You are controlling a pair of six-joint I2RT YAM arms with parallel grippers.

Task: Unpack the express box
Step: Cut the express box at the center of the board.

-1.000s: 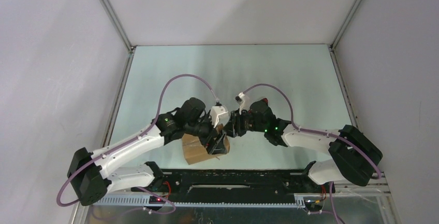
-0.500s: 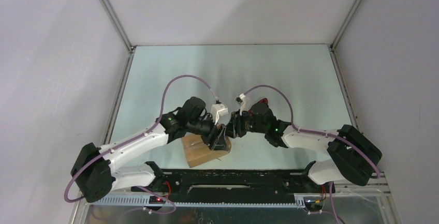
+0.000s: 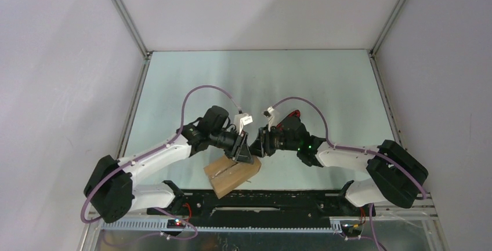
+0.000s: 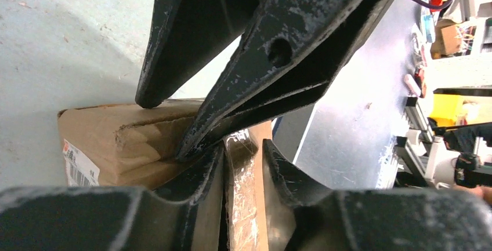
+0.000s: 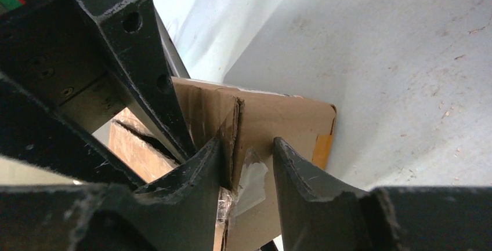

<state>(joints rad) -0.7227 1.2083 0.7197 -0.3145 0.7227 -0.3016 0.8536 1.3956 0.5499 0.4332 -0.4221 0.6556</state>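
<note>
**Express box near the counter's near edge, both grippers at its flaps**

We find the express box point(image 3: 232, 174) on the counter point(image 3: 325, 83), close to the near edge and left of the middle. It sits just beyond the black base rail point(image 3: 261, 196) and is skewed to that edge.

Appearance: a small brown cardboard carton, matte, with squared corners that are slightly dented. A dark seam runs along its top between the flaps. One side wall carries a white printed label point(image 4: 76, 163) with a black barcode. Clear tape point(image 5: 253, 182), glossy and crinkled, clings to the flap edges. An orange-yellow patch point(image 5: 322, 146) shows at one corner; we cannot tell what it is.

Left gripper point(image 4: 243, 164): black, scuffed, wedge-shaped fingers. Its jaws are closing on a taped flap point(image 4: 243, 216), which lies between them.

Right gripper point(image 5: 246, 158): its jaws straddle an upright flap point(image 5: 232, 120) whose cut edge shows corrugated fluting. The flap lies against one finger, with a gap to the other. We cannot tell whether these jaws are grasping or released.

The two grippers meet tip to tip over the box's far end.

The counter is pale grey-green and smooth, with fine scuffs and specks.
</note>
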